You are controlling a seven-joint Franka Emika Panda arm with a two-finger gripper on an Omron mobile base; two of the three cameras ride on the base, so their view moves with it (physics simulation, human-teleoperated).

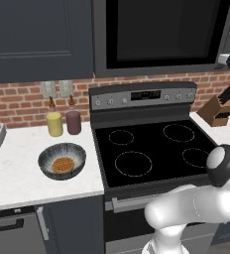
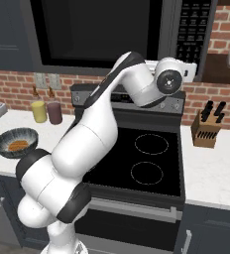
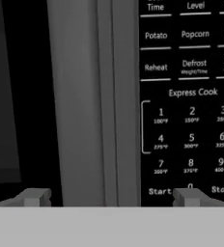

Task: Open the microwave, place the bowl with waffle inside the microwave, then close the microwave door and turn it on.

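The end effector [image 3: 112,197] stood wide open and held nothing, its two small grey finger tips [image 3: 35,197] spread apart and raised close against the front of the large dark charcoal built-in microwave [image 2: 107,34]. In the hand view one tip lay before the lower edge of the tall dark door with its black glass window [image 3: 17,87], the other before the black keypad panel [image 3: 186,96], near the Start key; the grey door frame strip ran between them. The door was shut.

The wide shallow grey-blue bowl with its speckled rim [image 1: 62,160] sat well apart from the end effector, low on the white marble desk [image 1: 18,173] to the left of the black glass-top stove [image 1: 151,149]. The small round golden-brown waffle [image 1: 63,164] lay inside the bowl. Behind it, against the brick wall, a yellow jar [image 1: 54,123] and a maroon jar [image 1: 73,122] stood side by side. A wooden knife block [image 2: 204,129] stood on the desk right of the stove.
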